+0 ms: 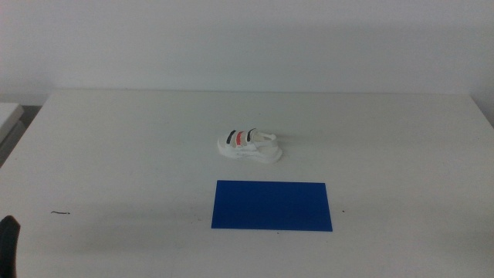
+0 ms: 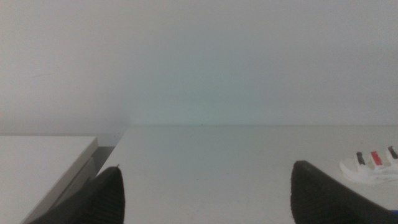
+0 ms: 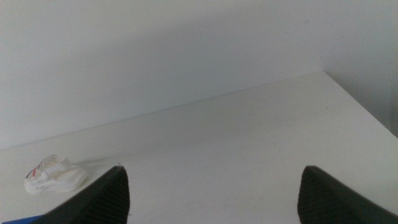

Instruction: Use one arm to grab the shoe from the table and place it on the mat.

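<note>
The white shoe [image 1: 248,146] with a black strap and a red strap lies on the white table [image 1: 116,147], near its middle. The blue mat [image 1: 272,205] lies flat just in front of the shoe, apart from it. The left gripper [image 1: 8,245] shows only as a dark tip at the picture's bottom left; its jaws stand wide apart and empty in the left wrist view [image 2: 205,199], with the shoe [image 2: 371,167] far off. The right gripper [image 3: 211,196] is out of the middle view; its jaws stand wide apart and empty, and its view shows the shoe [image 3: 53,175] at a distance.
A small dark mark [image 1: 60,212] lies on the table at front left. A second white surface [image 2: 37,162] stands beside the table's left edge, with a gap between them. A plain white wall stands behind the table.
</note>
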Controlling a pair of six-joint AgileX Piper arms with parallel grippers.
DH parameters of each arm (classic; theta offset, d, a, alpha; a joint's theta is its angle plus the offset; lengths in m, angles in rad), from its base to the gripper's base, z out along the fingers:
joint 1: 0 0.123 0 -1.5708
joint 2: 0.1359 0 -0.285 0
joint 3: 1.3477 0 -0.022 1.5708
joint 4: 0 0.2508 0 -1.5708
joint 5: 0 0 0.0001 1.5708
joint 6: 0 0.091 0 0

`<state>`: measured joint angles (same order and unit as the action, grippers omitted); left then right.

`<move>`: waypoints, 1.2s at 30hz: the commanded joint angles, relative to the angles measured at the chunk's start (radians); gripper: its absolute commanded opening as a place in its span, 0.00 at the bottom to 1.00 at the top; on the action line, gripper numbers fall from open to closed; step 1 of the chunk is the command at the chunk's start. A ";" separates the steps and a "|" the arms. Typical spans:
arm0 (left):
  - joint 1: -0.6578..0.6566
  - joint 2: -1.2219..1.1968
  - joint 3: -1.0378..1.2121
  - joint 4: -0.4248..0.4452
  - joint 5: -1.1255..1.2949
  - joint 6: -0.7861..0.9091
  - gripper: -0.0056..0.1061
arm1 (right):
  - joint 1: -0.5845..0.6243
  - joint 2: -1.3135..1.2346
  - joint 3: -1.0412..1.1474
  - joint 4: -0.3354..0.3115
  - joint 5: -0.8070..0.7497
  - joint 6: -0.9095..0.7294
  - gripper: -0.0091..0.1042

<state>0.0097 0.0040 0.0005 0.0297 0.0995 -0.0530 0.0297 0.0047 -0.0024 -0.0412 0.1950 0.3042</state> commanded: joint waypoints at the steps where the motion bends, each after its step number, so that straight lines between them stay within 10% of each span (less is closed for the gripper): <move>1: 0.001 -0.004 0.000 0.007 -0.013 0.002 0.84 | 0.002 -0.005 0.002 -0.007 -0.008 -0.004 0.78; 6: 0.001 -0.004 0.000 0.007 -0.013 0.002 0.84 | 0.002 -0.005 0.002 -0.007 -0.008 -0.004 0.78; 36: -0.385 1.972 -1.987 -0.161 1.122 0.837 0.84 | 0.002 -0.005 0.002 -0.007 -0.008 -0.004 0.78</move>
<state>-0.3535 1.9147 -1.9146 -0.1138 1.1955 0.7171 0.0297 0.0047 -0.0024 -0.0412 0.1950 0.3042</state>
